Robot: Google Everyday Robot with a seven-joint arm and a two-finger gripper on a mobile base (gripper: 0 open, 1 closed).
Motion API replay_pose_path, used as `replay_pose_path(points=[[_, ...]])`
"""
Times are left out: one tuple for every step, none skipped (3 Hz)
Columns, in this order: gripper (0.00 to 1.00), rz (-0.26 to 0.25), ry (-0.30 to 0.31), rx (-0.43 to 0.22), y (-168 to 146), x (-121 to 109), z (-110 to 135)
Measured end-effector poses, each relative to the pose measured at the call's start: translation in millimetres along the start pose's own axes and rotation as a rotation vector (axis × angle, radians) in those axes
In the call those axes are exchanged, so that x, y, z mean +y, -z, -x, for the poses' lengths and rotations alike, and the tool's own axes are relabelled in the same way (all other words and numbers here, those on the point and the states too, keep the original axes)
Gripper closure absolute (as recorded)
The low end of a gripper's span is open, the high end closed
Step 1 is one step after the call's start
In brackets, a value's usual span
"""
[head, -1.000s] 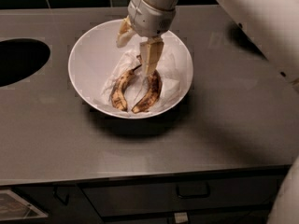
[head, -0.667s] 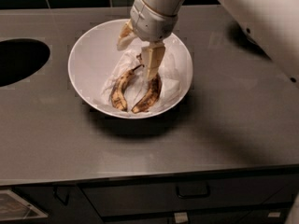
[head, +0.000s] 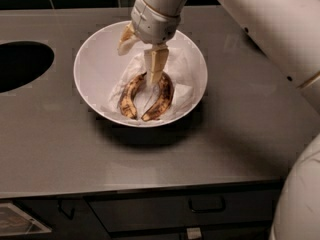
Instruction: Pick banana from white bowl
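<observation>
Brown-speckled banana (head: 129, 97) in white bowl (head: 92, 69), just beside gripper (head: 138, 64), fingers (head: 155, 66) wide apart.

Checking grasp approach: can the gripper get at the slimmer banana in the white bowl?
Probably yes. The gripper hangs open just over the white bowl, nothing covering the banana. The darker banana lies close beside it, their top ends nearly meeting, which may crowd a finger.

Dim overhead light; hand (head: 141, 53) in white bowl (head: 95, 59); dark shadow (head: 150, 135) beneath.
</observation>
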State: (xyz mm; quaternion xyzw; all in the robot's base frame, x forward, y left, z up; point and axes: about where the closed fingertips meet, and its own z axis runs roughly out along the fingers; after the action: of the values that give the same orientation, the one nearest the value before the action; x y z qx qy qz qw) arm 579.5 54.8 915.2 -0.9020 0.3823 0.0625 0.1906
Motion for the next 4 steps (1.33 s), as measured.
replay_pose_path(points=[[0.3,0.01,0.011,-0.006,-2.9,-7.2,-0.1],[0.33,0.011,0.012,-0.009,-4.1,-7.8,-0.4],[0.42,0.005,0.009,-0.022,-6.0,-5.8,-3.7],[0.42,0.005,0.012,-0.035,-10.2,-5.1,-6.5]])
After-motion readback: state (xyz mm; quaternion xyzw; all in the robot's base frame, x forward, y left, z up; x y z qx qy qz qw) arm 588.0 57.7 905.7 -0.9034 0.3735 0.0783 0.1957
